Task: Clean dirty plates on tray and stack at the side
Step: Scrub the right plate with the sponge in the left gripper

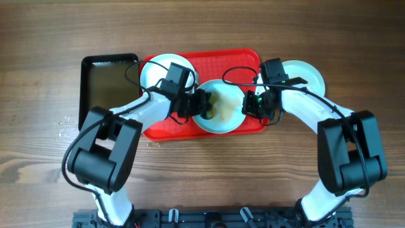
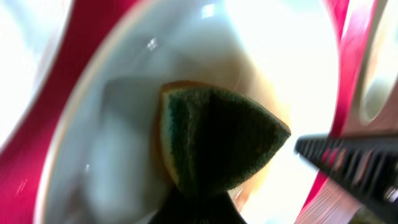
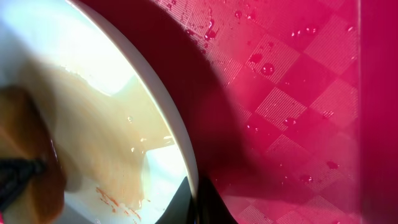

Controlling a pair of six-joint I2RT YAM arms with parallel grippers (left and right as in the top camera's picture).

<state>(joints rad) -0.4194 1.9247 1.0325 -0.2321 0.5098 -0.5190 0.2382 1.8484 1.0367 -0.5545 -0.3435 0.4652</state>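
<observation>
The red tray (image 1: 247,60) holds two plates. The middle plate (image 1: 229,117) has orange-brown sauce smeared at its centre. My left gripper (image 1: 204,107) is shut on a green and yellow sponge (image 2: 217,137) and presses it onto this plate (image 2: 118,130). My right gripper (image 1: 254,104) is shut on the plate's right rim (image 3: 186,155); one finger is inside the plate and one outside, over the tray (image 3: 286,93). Sauce streaks show on the plate in the right wrist view (image 3: 106,118). A second plate (image 1: 157,68) lies at the tray's back left. A third plate (image 1: 307,75) lies on the table right of the tray.
A black metal pan (image 1: 107,82) stands left of the tray, touching its edge. Water drops lie on the wooden table (image 1: 66,123) near the pan and on the tray floor. Both arms reach over the tray's front half.
</observation>
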